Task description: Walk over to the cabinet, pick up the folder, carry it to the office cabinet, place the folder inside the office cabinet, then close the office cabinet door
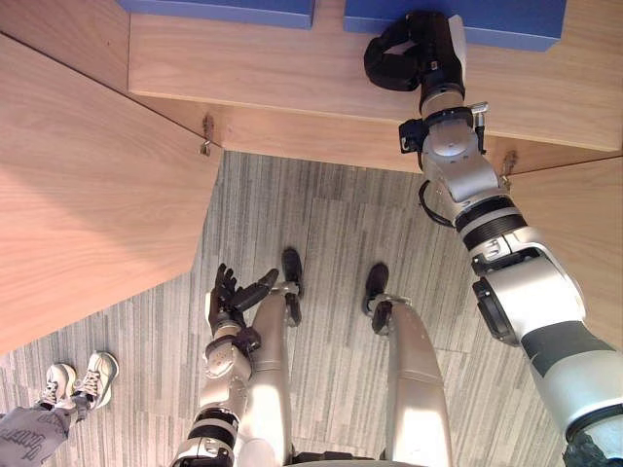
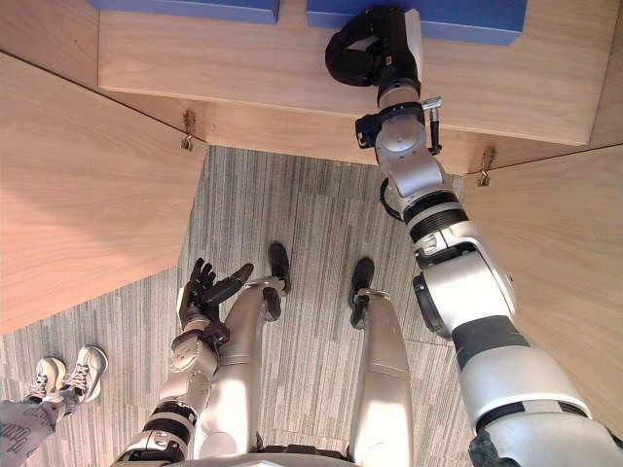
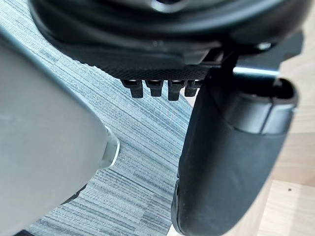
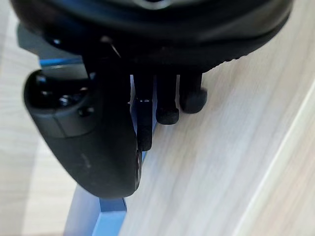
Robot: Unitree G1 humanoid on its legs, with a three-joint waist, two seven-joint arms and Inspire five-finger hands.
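Bright, even light, soft glare on the open cabinet door (image 1: 88, 195).

Silver-grey right arm (image 1: 531, 292), black-banded — left hand (image 1: 227, 298), right hand (image 1: 417, 51) dark.

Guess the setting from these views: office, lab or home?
Probably an office, though I can't be sure: striped grey carpet, an open cabinet in light wood, and blue folders lying in it.

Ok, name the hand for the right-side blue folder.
Right: the right hand is at the blue folder on the shelf; the left hand hangs open, low over the floor.
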